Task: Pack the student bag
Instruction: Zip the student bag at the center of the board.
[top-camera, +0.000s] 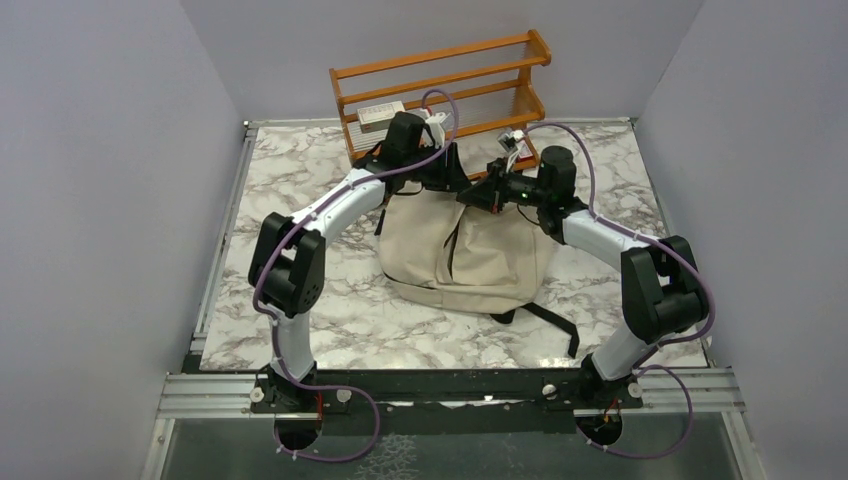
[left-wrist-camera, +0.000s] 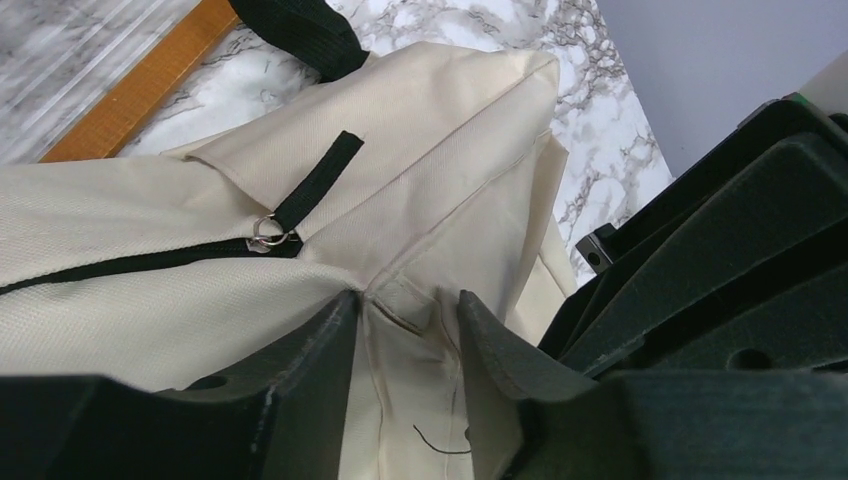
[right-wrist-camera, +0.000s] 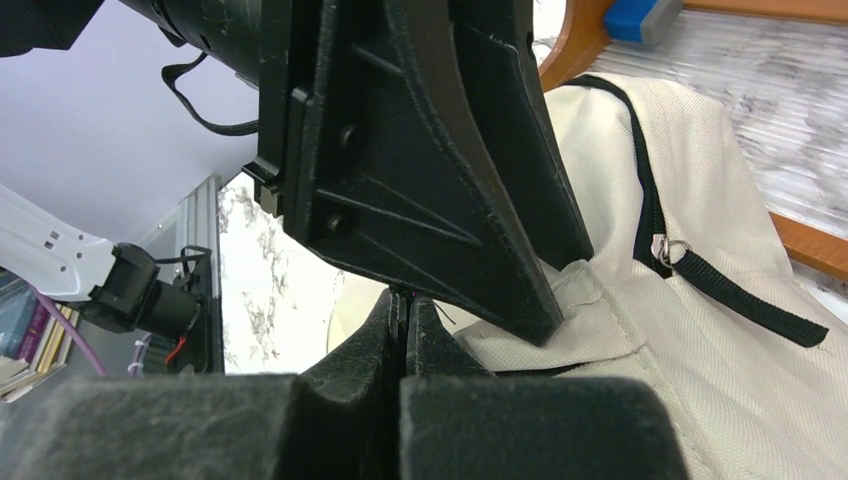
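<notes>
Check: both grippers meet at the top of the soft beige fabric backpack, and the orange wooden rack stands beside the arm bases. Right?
The rack's place is wrong. The top external view shows the wooden rack at the far edge, behind the backpack. The left gripper and right gripper meet at its top.

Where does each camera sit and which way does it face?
Top external: high behind the robot, facing down at table, bag, rack; left arm, right arm show.
Left wrist: on the left arm, facing the bag; left gripper shows.
Right wrist: on the right arm, facing the bag; right gripper shut, left gripper ahead.
Both wrist views share the zipper pull.
</notes>
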